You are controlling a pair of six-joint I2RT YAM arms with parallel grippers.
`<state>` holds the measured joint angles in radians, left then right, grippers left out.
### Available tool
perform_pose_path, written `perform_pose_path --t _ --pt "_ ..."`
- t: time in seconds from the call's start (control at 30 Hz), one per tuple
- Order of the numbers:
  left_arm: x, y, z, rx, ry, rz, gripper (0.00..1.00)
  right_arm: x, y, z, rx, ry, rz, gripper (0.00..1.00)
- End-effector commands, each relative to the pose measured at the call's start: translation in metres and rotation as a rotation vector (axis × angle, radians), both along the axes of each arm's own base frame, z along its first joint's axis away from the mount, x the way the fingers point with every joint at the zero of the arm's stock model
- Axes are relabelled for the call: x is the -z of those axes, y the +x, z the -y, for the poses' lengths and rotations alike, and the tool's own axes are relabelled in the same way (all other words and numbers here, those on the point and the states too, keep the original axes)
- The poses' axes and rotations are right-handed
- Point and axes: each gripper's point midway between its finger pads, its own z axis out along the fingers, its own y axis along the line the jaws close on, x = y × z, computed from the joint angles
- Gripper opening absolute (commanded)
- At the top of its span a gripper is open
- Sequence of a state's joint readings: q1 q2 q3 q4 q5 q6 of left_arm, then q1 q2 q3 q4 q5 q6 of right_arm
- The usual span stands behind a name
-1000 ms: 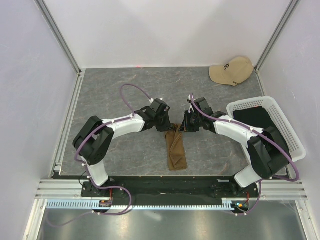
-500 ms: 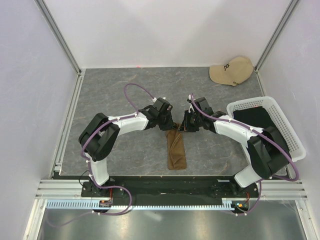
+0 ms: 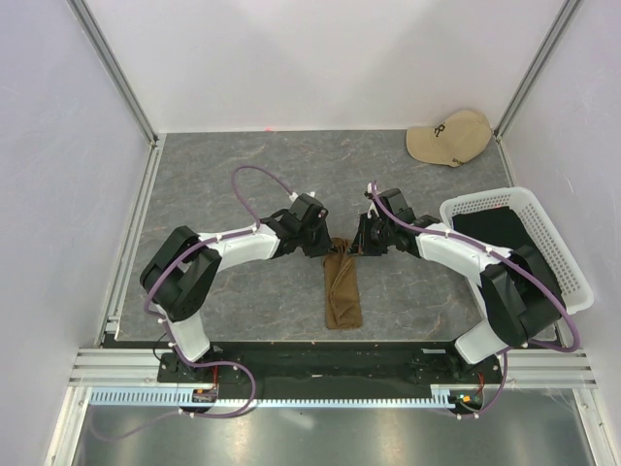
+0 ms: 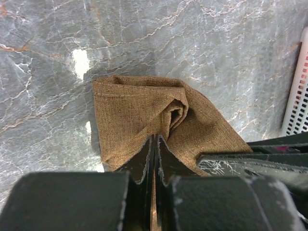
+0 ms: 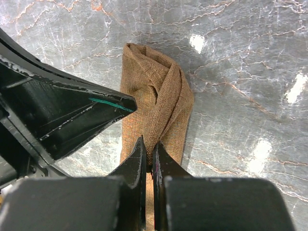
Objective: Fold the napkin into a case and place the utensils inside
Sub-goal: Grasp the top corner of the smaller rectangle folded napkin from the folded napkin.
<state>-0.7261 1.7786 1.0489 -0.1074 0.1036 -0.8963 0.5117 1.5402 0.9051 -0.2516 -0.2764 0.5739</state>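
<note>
We see the left pincer [image 4: 154, 144] and right pincer [image 5: 148, 147] nipped shut on the far end of the napkin [image 3: 343, 291], folded narrow mid-worktop [image 3: 223, 165], each seemingly holding just a sliver, so any tug could slip or unroll it.

A beige baseball cap [image 3: 448, 137] lay at the far right corner of the grey marbled bench [image 3: 243, 160]; a white plastic mesh basket [image 3: 482, 199] stood along the bench's right edge, nearer than the cap and apart from it; black fabric [image 3: 495, 228] lay inside the basket; pale walls with metal rails enclosed the bench on three sides.
</note>
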Motion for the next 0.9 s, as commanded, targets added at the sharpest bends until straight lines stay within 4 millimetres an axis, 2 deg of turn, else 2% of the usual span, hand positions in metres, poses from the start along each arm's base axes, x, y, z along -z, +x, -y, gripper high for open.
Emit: perform_pose_path --t 0.0,0.13,0.33,0.47,0.5,0.63,0.8,0.87 --pt "-0.011 0.008 0.001 -0.01 -0.011 0.046 0.03 -0.011 0.005 -0.002 -0.014 0.018 0.038 0.0" --pt "-0.006 0.015 0.012 -0.005 -0.026 0.034 0.03 -0.013 0.007 -0.003 -0.017 0.024 0.042 0.0" --pt "-0.015 0.029 0.03 0.003 -0.067 0.055 0.03 -0.011 0.003 -0.006 -0.032 0.034 0.024 0.0" --pt "-0.004 0.033 0.039 0.005 -0.071 0.029 0.03 -0.012 0.002 -0.007 -0.037 0.041 0.02 0.0" --pt "-0.007 0.035 0.042 0.006 -0.09 0.039 0.03 -0.011 0.002 -0.007 -0.041 0.04 0.02 0.0" --pt "0.0 0.038 0.046 -0.023 -0.096 0.048 0.03 0.0 -0.002 -0.002 -0.039 0.006 -0.005 0.0" --pt "0.037 0.038 0.043 -0.075 -0.068 -0.004 0.03 0.013 0.003 0.011 -0.014 -0.079 -0.009 0.0" --pt "0.041 0.039 0.041 -0.093 -0.073 0.003 0.03 0.019 0.006 0.011 -0.018 -0.092 -0.022 0.0"
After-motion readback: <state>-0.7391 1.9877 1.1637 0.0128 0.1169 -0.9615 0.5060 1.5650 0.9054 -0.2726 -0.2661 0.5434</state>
